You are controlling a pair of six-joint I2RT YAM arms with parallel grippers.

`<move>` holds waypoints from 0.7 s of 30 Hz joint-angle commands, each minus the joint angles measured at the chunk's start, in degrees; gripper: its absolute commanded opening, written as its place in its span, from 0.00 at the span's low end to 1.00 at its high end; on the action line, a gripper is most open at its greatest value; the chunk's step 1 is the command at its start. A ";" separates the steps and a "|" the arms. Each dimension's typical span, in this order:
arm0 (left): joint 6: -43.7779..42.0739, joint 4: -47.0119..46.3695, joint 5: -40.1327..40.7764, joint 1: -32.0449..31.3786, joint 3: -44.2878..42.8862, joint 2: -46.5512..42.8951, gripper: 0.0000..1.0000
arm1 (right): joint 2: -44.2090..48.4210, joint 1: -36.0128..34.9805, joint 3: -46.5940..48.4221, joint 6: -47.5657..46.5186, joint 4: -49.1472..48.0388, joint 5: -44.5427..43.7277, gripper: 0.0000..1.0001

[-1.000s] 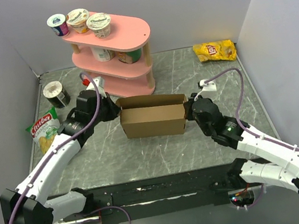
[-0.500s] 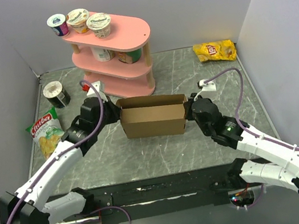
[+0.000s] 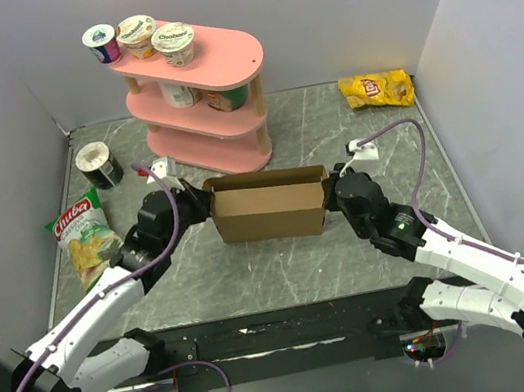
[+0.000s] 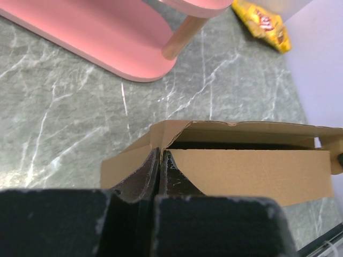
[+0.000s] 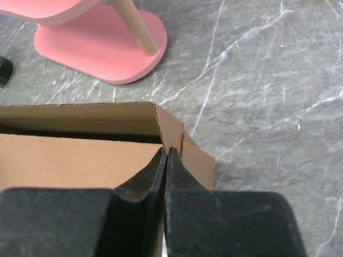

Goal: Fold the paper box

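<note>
The paper box (image 3: 270, 213) stands in the middle of the table as a brown cardboard trough, open at the top, with its long walls upright. My left gripper (image 3: 205, 204) is shut on its left end; in the left wrist view the fingertips (image 4: 159, 154) pinch the cardboard edge where the end flap meets the front wall (image 4: 252, 171). At the other end, my right gripper (image 3: 328, 194) is shut on the right end flap. The right wrist view shows that gripper (image 5: 168, 151) clamped on the flap beside the front wall (image 5: 69, 160).
A pink three-tier shelf (image 3: 200, 105) with yogurt cups stands just behind the box. A green chips bag (image 3: 81, 233) and a dark can (image 3: 98, 165) lie at the left. A yellow snack bag (image 3: 377, 89) lies at the back right.
My left arm has drawn toward the near edge, its wrist shifting slightly down and left while staying at the box's left end. The right arm and the box have barely moved.
</note>
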State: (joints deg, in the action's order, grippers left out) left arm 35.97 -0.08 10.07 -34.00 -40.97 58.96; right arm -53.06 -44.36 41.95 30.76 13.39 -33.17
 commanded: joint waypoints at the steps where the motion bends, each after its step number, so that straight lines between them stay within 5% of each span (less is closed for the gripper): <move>1: 2.18 3.51 -4.01 -1.42 7.99 -0.24 0.01 | -2.58 -1.43 -2.40 0.00 11.93 4.60 0.00; 13: 0.16 -1.77 2.41 -3.44 14.08 0.36 0.01 | -3.28 -1.78 -3.02 -0.27 10.26 4.43 0.00; 21: 5.42 10.35 10.14 -4.41 10.56 2.65 0.01 | -3.54 -1.78 -3.10 -0.09 10.61 2.67 0.00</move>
State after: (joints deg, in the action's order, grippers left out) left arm 38.35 -12.62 17.91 -37.36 -32.99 57.63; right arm -53.74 -44.82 41.98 30.35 12.71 -34.28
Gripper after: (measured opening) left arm 0.028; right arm 0.008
